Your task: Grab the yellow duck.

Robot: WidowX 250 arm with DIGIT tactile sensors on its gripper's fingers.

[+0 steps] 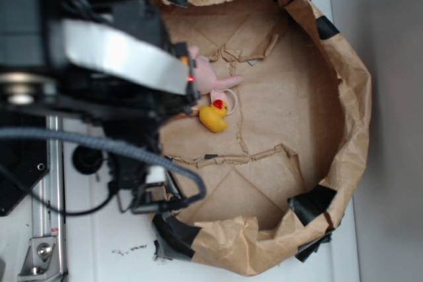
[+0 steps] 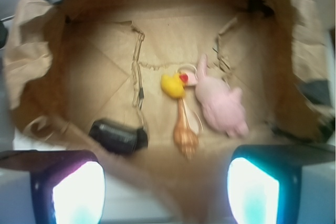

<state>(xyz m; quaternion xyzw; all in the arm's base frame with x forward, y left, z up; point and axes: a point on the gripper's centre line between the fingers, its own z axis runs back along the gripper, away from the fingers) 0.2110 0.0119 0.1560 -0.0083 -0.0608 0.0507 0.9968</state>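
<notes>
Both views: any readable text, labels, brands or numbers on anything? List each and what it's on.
None readable.
Small yellow rubber duck, fluffy pink plush toy, tan spiral seashell: no print visible.
Crumpled brown paper bin wall and its black tape patches: blank.
Black robot arm housing: no marking can be made out; the view is blurred.
Gripper: bare glowing pads, no lettering.

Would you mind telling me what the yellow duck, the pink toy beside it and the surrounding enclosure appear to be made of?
The yellow duck looks like smooth rubber or soft plastic: an even, rounded surface. The pink toy seems to be plush fabric, matte and soft-edged, though the wrist view is blurred. The enclosure wall is crumpled brown paper, creased and patched with black tape.
</notes>
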